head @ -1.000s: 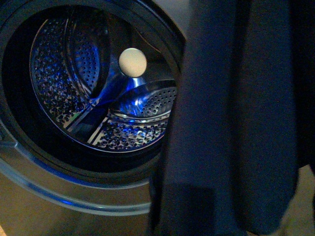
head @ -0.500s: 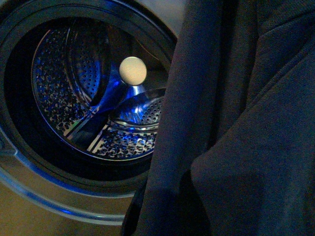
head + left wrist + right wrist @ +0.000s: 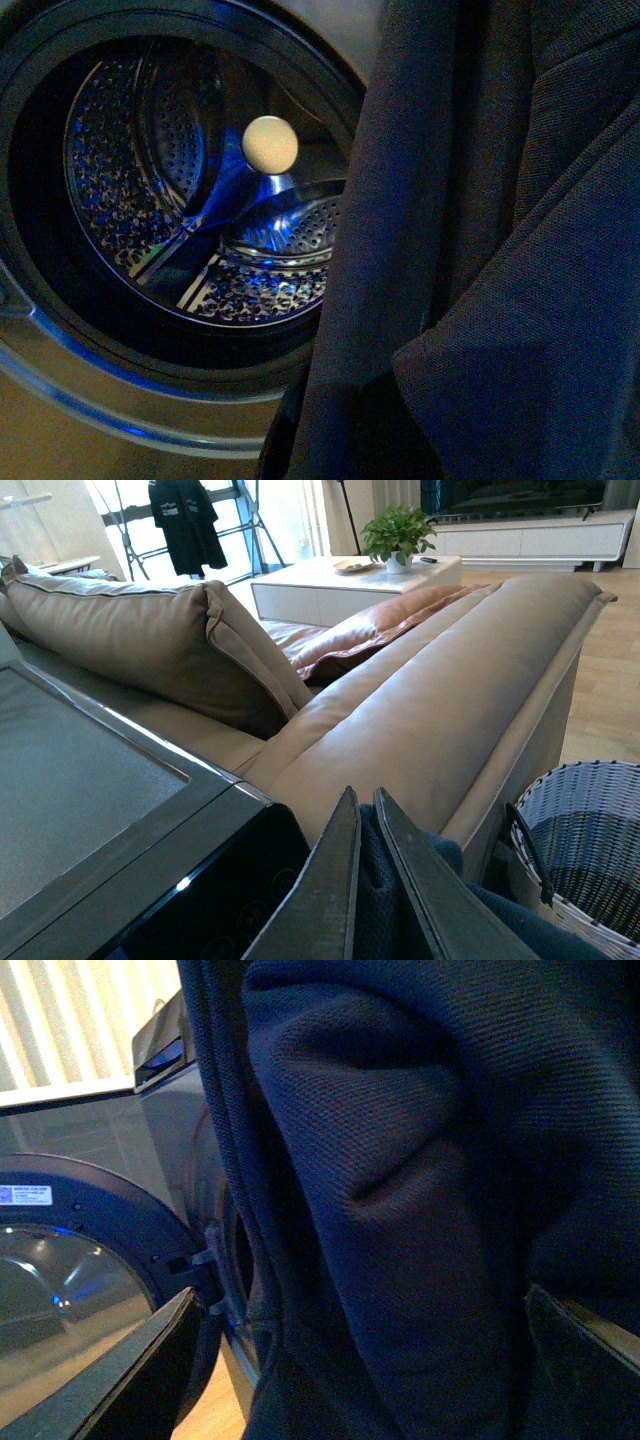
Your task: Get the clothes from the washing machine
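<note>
The washing machine fills the left of the front view, with its perforated drum lit blue and a cream knob at the back. The dark navy clothes hang outside the porthole and cover the right half of that view. My left gripper is shut on a fold of the clothes, beside the machine's top. My right gripper is open. The clothes hang between its spread fingers, close to the camera. Neither gripper shows in the front view.
The machine's round door stands open beside its grey body. A tan leather sofa stands next to the machine. A woven white-and-blue basket stands on the wooden floor beside the sofa.
The clothes have swung left and closer to the front camera, and now hide more of the porthole's right side. Over the last half second they barely moved.
</note>
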You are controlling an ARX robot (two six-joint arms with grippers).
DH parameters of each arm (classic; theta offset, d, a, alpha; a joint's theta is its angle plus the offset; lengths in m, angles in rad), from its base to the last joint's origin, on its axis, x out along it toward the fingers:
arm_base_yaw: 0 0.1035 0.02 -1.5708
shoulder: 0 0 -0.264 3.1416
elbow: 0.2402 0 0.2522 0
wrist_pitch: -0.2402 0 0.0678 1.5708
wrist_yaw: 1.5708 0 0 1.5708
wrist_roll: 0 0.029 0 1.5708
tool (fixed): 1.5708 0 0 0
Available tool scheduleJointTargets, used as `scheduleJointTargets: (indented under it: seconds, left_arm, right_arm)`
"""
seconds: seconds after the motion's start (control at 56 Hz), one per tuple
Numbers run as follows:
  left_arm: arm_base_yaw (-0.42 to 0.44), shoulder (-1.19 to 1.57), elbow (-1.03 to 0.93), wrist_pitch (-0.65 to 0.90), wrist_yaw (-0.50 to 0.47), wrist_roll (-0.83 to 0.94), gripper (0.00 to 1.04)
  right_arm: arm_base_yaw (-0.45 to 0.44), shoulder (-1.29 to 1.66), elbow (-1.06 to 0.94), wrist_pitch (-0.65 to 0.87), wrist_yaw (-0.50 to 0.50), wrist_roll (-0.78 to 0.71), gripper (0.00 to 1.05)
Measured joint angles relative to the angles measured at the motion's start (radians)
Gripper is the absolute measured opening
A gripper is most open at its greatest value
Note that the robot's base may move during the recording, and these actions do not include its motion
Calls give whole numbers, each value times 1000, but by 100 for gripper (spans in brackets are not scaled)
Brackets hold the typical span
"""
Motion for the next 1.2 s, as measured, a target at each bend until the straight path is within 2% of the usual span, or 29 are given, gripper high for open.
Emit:
scheduleJointTargets:
  seconds: [0.196,0.464,0.768,0.946,1.196]
  left_arm:
    - [0,0,0,0,0,0,6]
    - [0,0,0,0,0,0,6]
    - [0,0,0,0,0,0,6]
    - [0,0,0,0,0,0,6]
    - [0,0,0,0,-1,0,6]
  right_arm:
    - [98,53,48,2,54,-5,97]
    - [189,86,80,-20,143,-36,97]
    - [268,180,171,-82,316,-134,97]
    - [370,225,259,-148,412,-171,97]
    - [400,296,352,-232,558,-204,97]
